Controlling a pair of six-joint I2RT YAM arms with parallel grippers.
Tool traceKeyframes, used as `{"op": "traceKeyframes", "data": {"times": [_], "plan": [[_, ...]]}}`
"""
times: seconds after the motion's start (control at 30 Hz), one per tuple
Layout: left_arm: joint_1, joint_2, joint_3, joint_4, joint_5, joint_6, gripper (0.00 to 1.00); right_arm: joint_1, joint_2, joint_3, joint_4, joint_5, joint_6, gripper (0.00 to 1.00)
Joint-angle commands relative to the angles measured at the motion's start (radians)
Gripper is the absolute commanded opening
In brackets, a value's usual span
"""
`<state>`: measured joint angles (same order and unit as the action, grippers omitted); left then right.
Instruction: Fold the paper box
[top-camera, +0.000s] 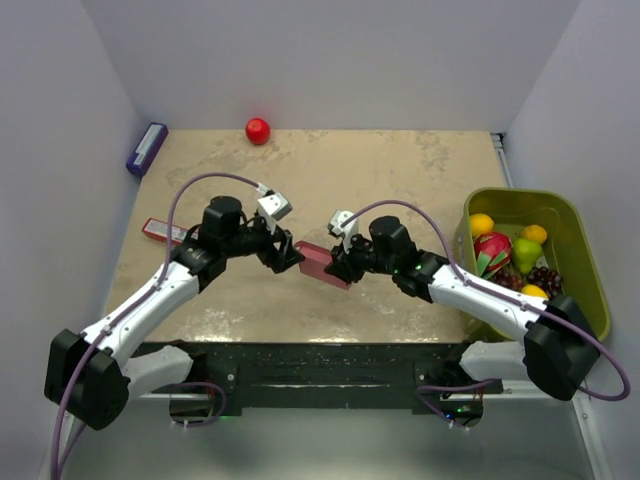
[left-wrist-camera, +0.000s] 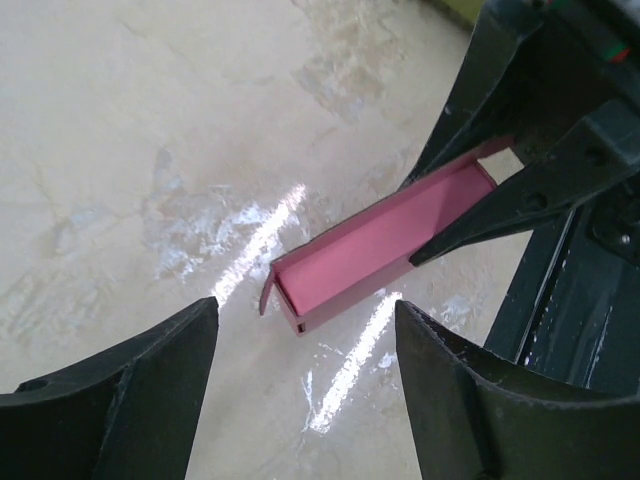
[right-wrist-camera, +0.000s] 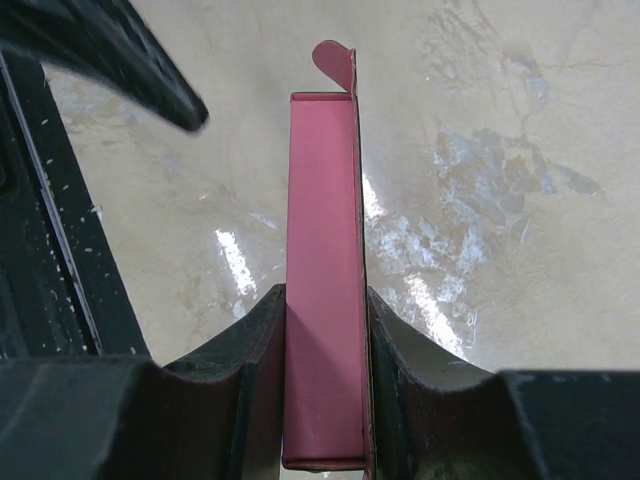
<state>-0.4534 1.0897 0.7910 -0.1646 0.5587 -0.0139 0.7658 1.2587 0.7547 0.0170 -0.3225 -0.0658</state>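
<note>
The paper box (top-camera: 322, 262) is a pink, narrow rectangular sleeve held just above the table's middle. My right gripper (top-camera: 338, 265) is shut on its right end. In the right wrist view the box (right-wrist-camera: 322, 230) runs straight out between the two fingers (right-wrist-camera: 262, 340), its far end open with a rounded tab sticking up. My left gripper (top-camera: 290, 252) is at the box's left end, open. In the left wrist view its jaws stand wide apart just short of the open end of the box (left-wrist-camera: 380, 245), not touching it. The right gripper's fingers (left-wrist-camera: 500, 205) clamp the far end.
A narrow red bar-shaped packet (top-camera: 160, 231) lies at the left under the left arm's cable. A red ball (top-camera: 258, 130) and a purple block (top-camera: 146, 149) sit at the back. A green bin (top-camera: 520, 194) of fruit stands at the right edge.
</note>
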Motion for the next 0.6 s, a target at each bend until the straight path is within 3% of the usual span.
{"op": "traceKeyframes", "data": {"times": [0.0, 0.1, 0.3, 0.43, 0.57], "plan": [[-0.031, 0.067, 0.037, -0.016, -0.054, 0.068, 0.74, 0.003, -0.004, -0.012, 0.103, 0.025, -0.029, 0.23], [-0.036, 0.102, 0.036, -0.004, -0.040, 0.068, 0.72, 0.003, 0.004, -0.020, 0.104, 0.019, -0.037, 0.23], [-0.037, 0.075, 0.019, 0.028, -0.141, 0.062, 0.69, 0.003, 0.021, -0.022, 0.104, -0.010, -0.045, 0.23], [-0.037, 0.050, -0.004, 0.066, -0.090, 0.048, 0.70, 0.004, 0.038, -0.017, 0.106, -0.023, -0.046, 0.23], [-0.037, 0.081, 0.005, 0.059, -0.062, 0.046, 0.62, 0.004, 0.042, -0.011, 0.103, -0.026, -0.046, 0.23]]}}
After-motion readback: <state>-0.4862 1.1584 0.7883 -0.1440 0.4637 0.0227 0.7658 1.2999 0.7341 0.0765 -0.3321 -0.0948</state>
